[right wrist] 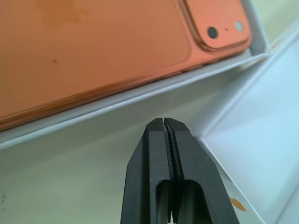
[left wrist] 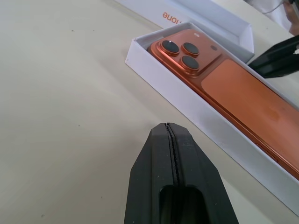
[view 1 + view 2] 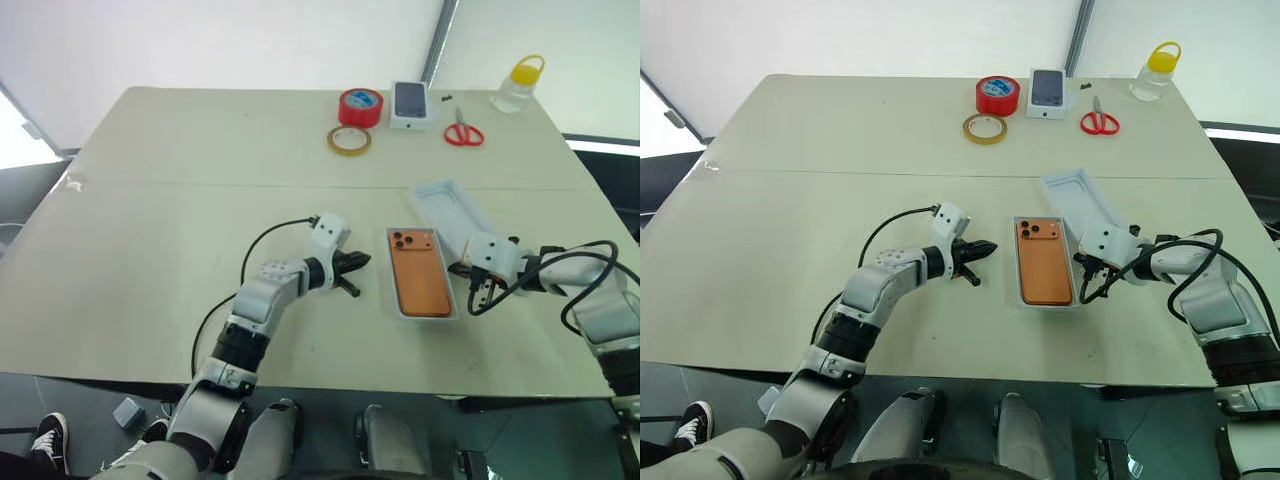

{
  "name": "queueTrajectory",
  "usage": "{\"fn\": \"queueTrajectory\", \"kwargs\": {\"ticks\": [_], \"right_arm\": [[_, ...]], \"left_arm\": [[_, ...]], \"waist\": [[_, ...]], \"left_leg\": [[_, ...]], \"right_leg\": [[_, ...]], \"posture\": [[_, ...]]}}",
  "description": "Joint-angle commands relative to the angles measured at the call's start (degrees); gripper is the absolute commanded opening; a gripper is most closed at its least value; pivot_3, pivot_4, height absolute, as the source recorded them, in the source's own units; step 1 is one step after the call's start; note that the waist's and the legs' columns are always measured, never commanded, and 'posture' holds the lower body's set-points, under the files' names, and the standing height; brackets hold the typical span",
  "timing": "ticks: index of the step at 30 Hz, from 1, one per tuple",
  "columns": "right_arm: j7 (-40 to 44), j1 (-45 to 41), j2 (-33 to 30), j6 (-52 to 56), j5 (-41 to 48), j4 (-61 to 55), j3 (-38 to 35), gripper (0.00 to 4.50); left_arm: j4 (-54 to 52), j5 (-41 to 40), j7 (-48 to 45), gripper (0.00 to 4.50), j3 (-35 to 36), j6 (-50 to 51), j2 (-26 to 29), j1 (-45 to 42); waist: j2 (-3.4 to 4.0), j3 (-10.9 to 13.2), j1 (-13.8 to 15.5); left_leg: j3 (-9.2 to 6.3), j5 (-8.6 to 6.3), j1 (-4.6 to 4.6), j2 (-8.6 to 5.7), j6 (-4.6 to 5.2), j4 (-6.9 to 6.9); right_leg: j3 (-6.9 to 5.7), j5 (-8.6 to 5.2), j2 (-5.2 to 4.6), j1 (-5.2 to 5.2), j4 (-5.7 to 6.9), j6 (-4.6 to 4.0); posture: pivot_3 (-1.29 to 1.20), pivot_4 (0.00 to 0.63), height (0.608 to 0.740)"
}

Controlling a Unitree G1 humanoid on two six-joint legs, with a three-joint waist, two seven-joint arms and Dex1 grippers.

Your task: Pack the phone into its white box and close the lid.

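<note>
Two grippers are flanking the white box (image 3: pixel 399 300), which is lying on the beige table (image 3: pixel 150 220) with the phone (image 3: pixel 418 272) already resting inside it, orange back facing up and its dark camera lenses at the far end of the box. The left gripper (image 3: pixel 358 262) is hovering just beside the box on its left, apart from its wall, with its two black fingers pressed flat together and holding nothing; the left wrist view is showing those fingers (image 2: pixel 174 172) meeting along a thin seam, with the box's far left corner and the lens cluster beyond them. The right gripper (image 3: pixel 1087 268) is sitting close to the box's right wall, near the gap between the box and the lid (image 3: pixel 455 210), and its fingers are likewise closed on nothing, as the right wrist view is showing (image 1: pixel 167 163). The lid is lying open side up just beyond the box's far right corner, angled away from it; whether the two are touching at that corner is hard to tell. Well beyond the box, along the table's far edge, a red tape roll (image 3: pixel 360 105), a yellowish tape ring (image 3: pixel 349 140), a small white carton (image 3: pixel 413 104), red scissors (image 3: pixel 462 130) and a yellow-capped bottle (image 3: pixel 519 85) are standing or lying.
</note>
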Motion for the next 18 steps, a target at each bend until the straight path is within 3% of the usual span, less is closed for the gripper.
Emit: {"fn": "queueTrajectory", "kwargs": {"ticks": [1, 2, 5, 12, 18], "right_arm": [[2.33, -1.57, -2.36, 2.30, 4.59, -2.09, -4.38, 0.03], [2.59, -1.85, -2.76, 2.54, 5.22, -2.10, -5.02, 0.03], [3.23, -4.51, -3.86, 4.98, 7.24, -1.48, -6.21, 0.95], [-2.26, -11.65, -0.75, 11.10, 4.75, 2.81, -2.71, 4.45], [-4.34, -15.13, 1.83, 16.14, 2.59, 3.70, 1.26, 4.45]], "left_arm": [[-6.50, -3.07, -1.57, 0.00, 3.02, -0.42, 2.48, 0.21], [-7.21, -4.12, -1.77, 0.00, 3.93, 0.36, 3.14, 0.26], [-9.44, -4.60, -3.41, 0.92, 5.85, -2.27, 7.52, 0.86], [-10.67, -6.99, -7.70, 4.47, 6.49, -2.97, 12.72, 0.75], [-12.12, -10.16, -11.90, 4.47, 8.47, -4.73, 15.92, 0.71]], "waist": [[0.02, 0.00, -0.10], [0.03, 0.00, -0.08], [0.07, 0.00, -0.33], [0.06, 0.01, -0.04], [0.08, 0.01, -0.07]], "left_leg": [[0.00, 0.01, 0.00, 0.01, -0.01, 0.00], [0.00, 0.01, 0.01, 0.01, -0.01, 0.00], [0.01, 0.00, 0.01, 0.01, 0.00, 0.00], [0.00, 0.00, 0.00, 0.00, 0.00, 0.00], [0.00, 0.01, -0.04, 0.02, -0.01, -0.04]], "right_leg": [[0.00, 0.01, 0.01, -0.01, 0.02, -0.01], [0.00, 0.01, 0.01, 0.00, 0.02, -0.02], [0.01, 0.01, 0.01, 0.00, 0.01, -0.02], [0.01, 0.02, -0.02, 0.00, 0.00, -0.03], [0.02, 0.02, -0.02, -0.09, 0.00, -0.04]], "posture": [[0.00, 0.150, 0.740], [0.00, 0.150, 0.740], [0.00, 0.150, 0.740], [0.00, 0.150, 0.740], [0.00, 0.150, 0.740]]}}
